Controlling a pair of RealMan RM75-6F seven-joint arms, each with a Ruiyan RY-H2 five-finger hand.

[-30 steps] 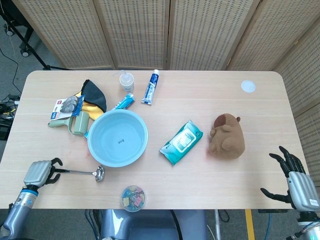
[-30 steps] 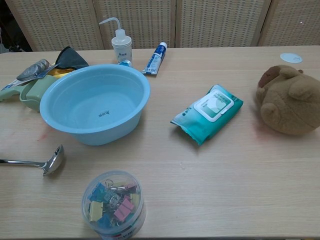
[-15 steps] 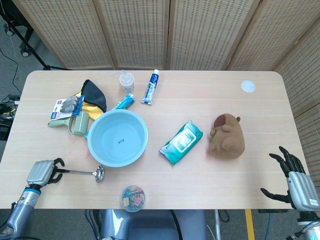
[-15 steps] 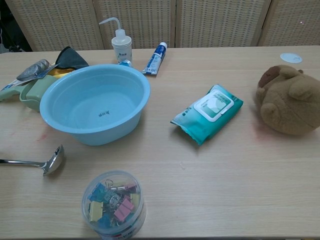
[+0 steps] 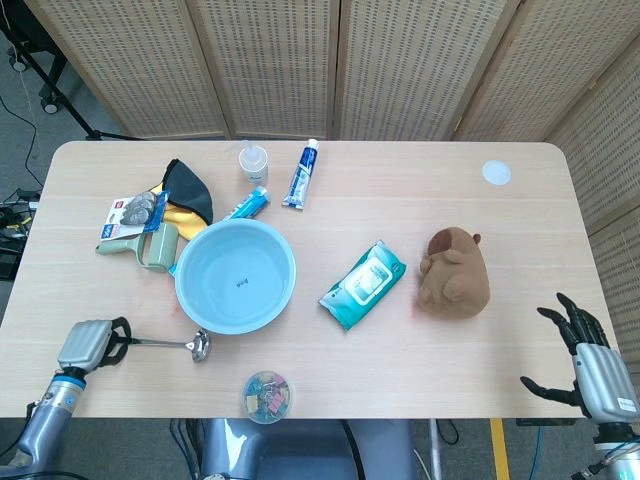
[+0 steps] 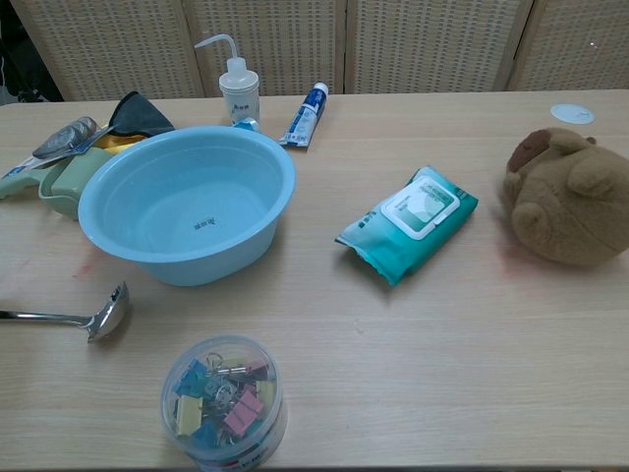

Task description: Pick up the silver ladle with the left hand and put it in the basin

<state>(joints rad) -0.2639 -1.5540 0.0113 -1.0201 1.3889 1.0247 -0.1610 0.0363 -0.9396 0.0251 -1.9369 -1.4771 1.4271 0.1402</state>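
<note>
The silver ladle (image 5: 165, 344) lies on the table in front of the light blue basin (image 5: 181, 291), its bowl pointing right. In the chest view the ladle (image 6: 90, 320) runs off the left edge, just left of the basin's wall (image 6: 226, 258). My left hand (image 5: 90, 345) is at the table's front left, fingers curled round the end of the ladle's handle. My right hand (image 5: 585, 358) hangs off the front right corner, fingers spread and holding nothing. Neither hand shows in the chest view.
A clear jar of binder clips (image 5: 267, 395) stands right of the ladle's bowl. A teal wipes pack (image 5: 363, 284) and a brown plush (image 5: 455, 272) lie right of the basin. Behind the basin are a toothpaste tube (image 5: 301, 173), a squeeze bottle (image 5: 253, 162) and a pile of small items (image 5: 150, 220).
My left hand has shifted a little down and right, and its fingers have closed round the handle. The ladle's bowl has edged slightly right. The right hand has not moved.
</note>
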